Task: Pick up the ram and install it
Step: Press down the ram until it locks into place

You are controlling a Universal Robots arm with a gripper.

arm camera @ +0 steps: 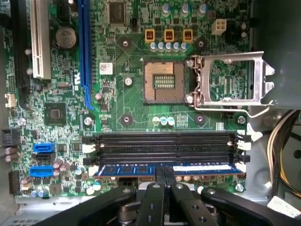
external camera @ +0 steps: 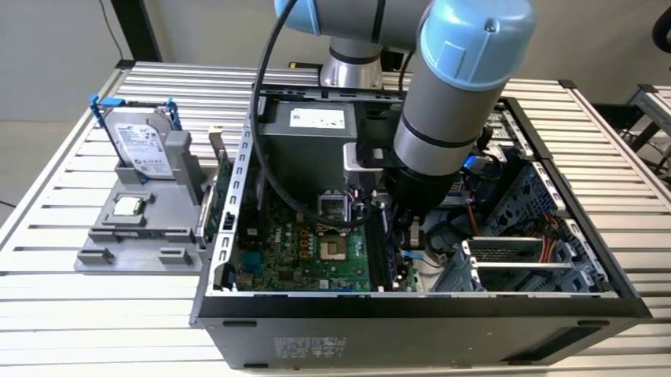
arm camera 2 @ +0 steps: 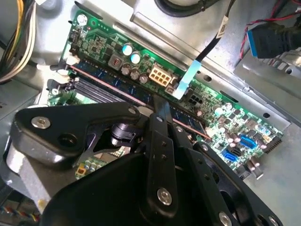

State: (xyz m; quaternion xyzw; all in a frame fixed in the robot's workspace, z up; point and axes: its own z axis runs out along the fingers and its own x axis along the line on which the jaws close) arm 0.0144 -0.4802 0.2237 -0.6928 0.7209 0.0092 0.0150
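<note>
The ram is a long thin stick with blue-looking chips, standing on edge in the memory slot nearest the motherboard's edge. In the second wrist view the ram runs diagonally across the board. My gripper is shut, its two fingers side by side with only a thin line between them. Their tips rest on the stick's top edge near its middle. In the exterior view the gripper reaches down inside the open computer case.
Empty black memory slots with white latches lie beside the ram, and the CPU socket stands open. The case walls and cables hem in the arm. A hard drive stands on a grey fixture at the exterior view's left.
</note>
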